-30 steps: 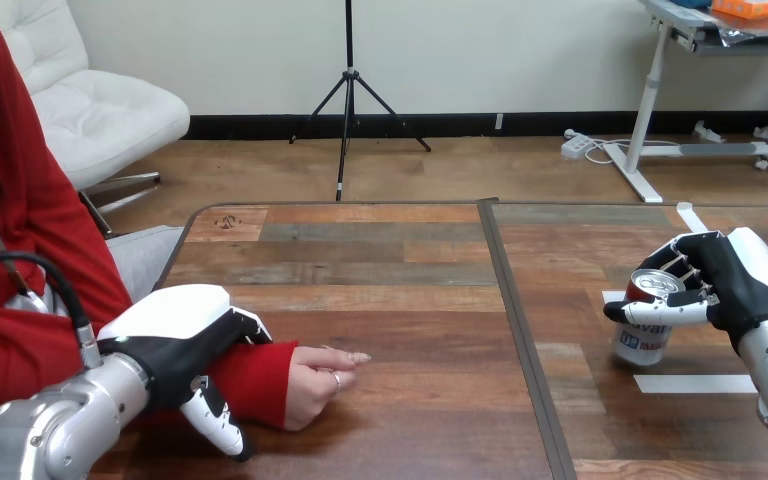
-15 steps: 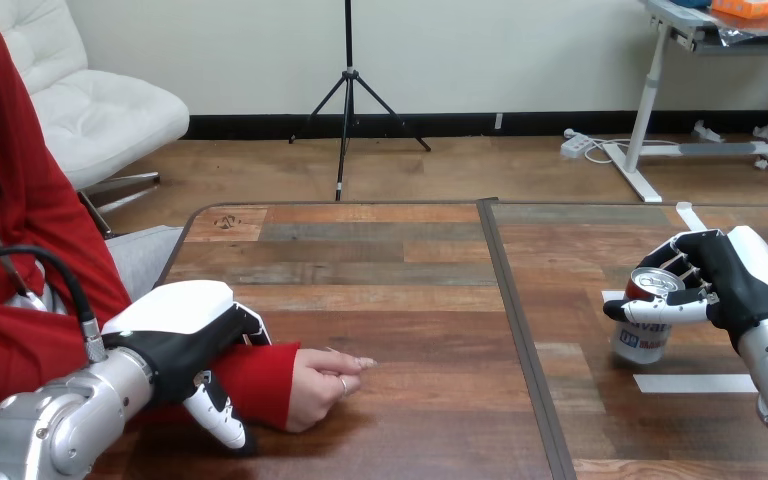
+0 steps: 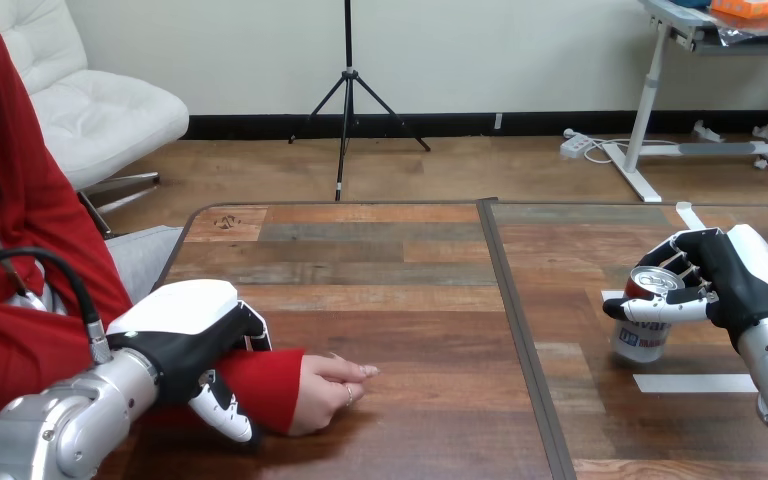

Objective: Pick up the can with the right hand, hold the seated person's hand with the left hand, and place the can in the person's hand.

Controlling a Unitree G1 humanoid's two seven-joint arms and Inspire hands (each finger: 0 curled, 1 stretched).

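A silver can [image 3: 646, 318] with a red top stands on the table at the right. My right hand [image 3: 722, 282] is shut on the can, thumb across its near side and fingers round its far side. At the lower left the person's hand [image 3: 328, 390] rests on the table, fingers loosely curled and pointing right. My left hand [image 3: 192, 344] lies over the person's red-sleeved wrist [image 3: 258, 386], its thumb curled down the near side and its fingers over the far side.
A dark seam [image 3: 515, 320] runs front to back between the two table halves. White tape strips [image 3: 692, 383] lie on the table around the can. The person's red-sleeved arm fills the left edge.
The person's hand and my left hand on the wrist have slid a little to the right. The right hand and the can have not moved.
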